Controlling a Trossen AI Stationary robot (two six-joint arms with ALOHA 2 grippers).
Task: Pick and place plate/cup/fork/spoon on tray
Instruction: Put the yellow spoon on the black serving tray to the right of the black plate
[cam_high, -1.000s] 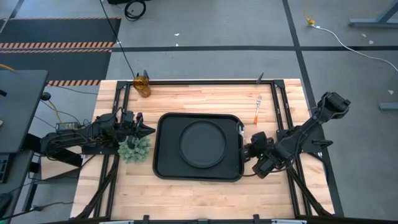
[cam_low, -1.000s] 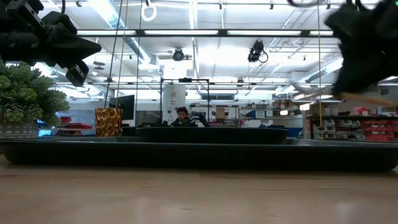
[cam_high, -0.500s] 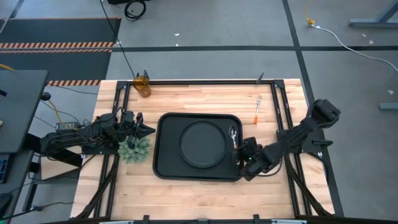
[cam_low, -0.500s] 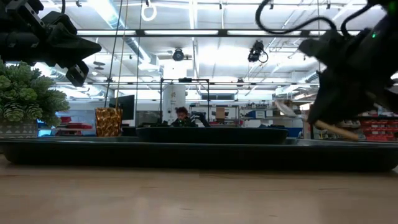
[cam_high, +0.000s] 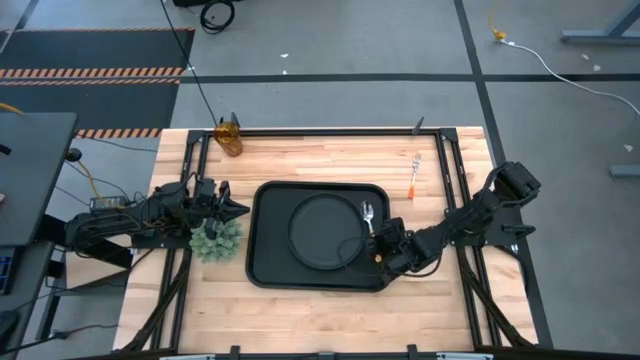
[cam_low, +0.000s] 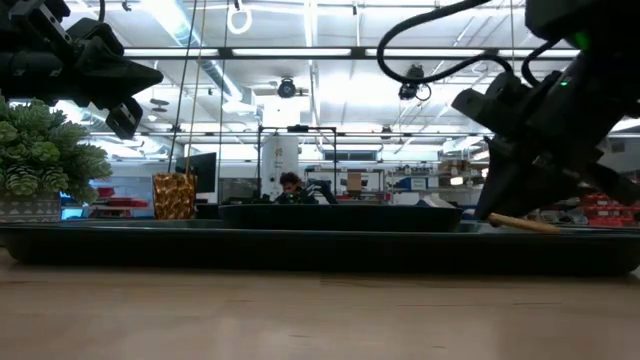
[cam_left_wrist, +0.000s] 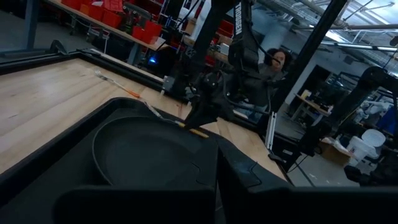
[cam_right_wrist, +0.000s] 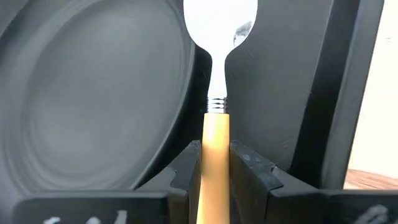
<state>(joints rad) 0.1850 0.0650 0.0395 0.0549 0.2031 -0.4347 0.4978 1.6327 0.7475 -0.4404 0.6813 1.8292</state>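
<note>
Matte-black tray (cam_high: 262, 272) lies at the middle of the table with the plate (cam_high: 325, 230) already seated inside it, nearer the right rim, which still leaves a bare strip along the tray's right side.

The right gripper (cam_right_wrist: 215, 155) is low over that strip. Its fingers (cam_right_wrist: 186, 163) are pressed against the tan handle of the spoon (cam_high: 368, 213), pinching it. The silver bowl points forward, just beside the plate's edge. In the low view the handle sits barely above the tray rim, so the spoon appears lowered for setting down. Whether it touches the tray floor cannot be told.

The low, near-flat hold seems chosen so the spoon lands beside the plate rather than on it.

The fork (cam_high: 415, 172) lies on bare wood, right of the tray. The cup (cam_high: 230, 136) stands at the far left corner. Both are not yet placed.

The left gripper (cam_high: 234, 209) waits with fingers pressed together, holding nothing, over the green clump (cam_high: 214, 240) beside the tray's left edge.
</note>
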